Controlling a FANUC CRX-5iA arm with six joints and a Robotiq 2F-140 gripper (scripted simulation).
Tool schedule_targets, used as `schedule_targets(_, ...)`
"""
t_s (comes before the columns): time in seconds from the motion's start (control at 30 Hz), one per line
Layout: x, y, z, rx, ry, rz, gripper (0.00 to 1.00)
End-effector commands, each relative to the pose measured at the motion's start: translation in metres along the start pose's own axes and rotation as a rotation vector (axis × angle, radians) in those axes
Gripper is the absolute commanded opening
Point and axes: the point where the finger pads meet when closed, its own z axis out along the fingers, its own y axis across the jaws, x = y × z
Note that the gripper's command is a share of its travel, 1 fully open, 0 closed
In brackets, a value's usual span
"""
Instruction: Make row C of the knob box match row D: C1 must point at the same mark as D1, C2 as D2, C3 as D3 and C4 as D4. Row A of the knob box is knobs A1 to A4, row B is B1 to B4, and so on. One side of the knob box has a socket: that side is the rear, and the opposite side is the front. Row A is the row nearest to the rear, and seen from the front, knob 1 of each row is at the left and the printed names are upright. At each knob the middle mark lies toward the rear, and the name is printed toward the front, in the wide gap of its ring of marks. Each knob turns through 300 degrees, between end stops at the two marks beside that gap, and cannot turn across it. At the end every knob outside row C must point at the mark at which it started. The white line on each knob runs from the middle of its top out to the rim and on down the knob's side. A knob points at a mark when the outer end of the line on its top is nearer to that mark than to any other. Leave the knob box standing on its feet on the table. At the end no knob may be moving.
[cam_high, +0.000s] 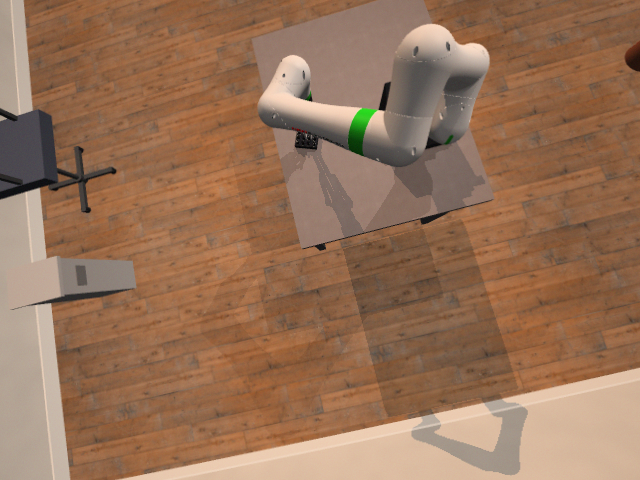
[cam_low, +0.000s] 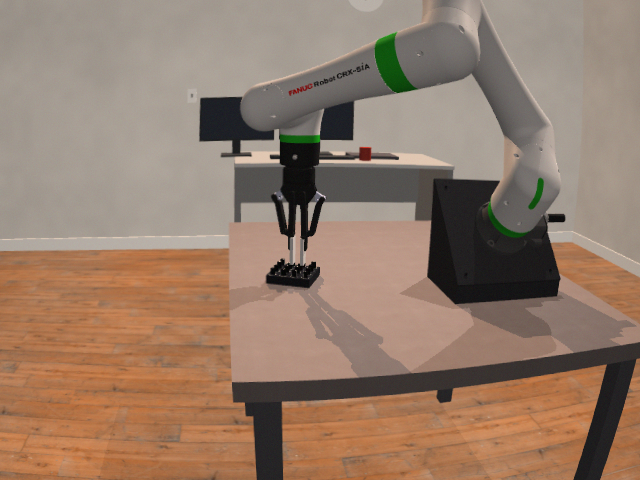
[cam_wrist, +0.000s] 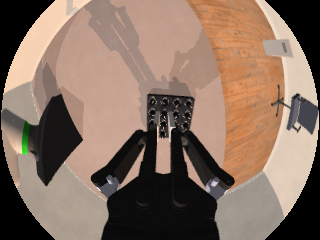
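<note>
The black knob box (cam_low: 290, 273) stands on its feet near the left side of the table; it also shows in the overhead view (cam_high: 306, 140), partly under the arm, and in the wrist view (cam_wrist: 170, 112). Its knobs are too small for me to read their white lines or names. My gripper (cam_low: 297, 260) points straight down with its fingertips just above the knobs, over the middle of the box as the wrist view (cam_wrist: 163, 132) shows it. The fingers are nearly shut, with only a narrow gap, and hold nothing.
The arm's black base block (cam_low: 491, 248) stands at the table's right rear. A desk with monitors (cam_low: 341, 170) stands behind the table. The table's left edge is close to the box.
</note>
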Motion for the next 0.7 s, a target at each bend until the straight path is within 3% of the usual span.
schedule_targets(0.0,-0.0001,0.0002,0.0009,0.000,0.000,0.000,0.12)
schedule_targets(0.67,-0.0001,0.0002,0.0026,0.000,0.000,0.000,0.12)
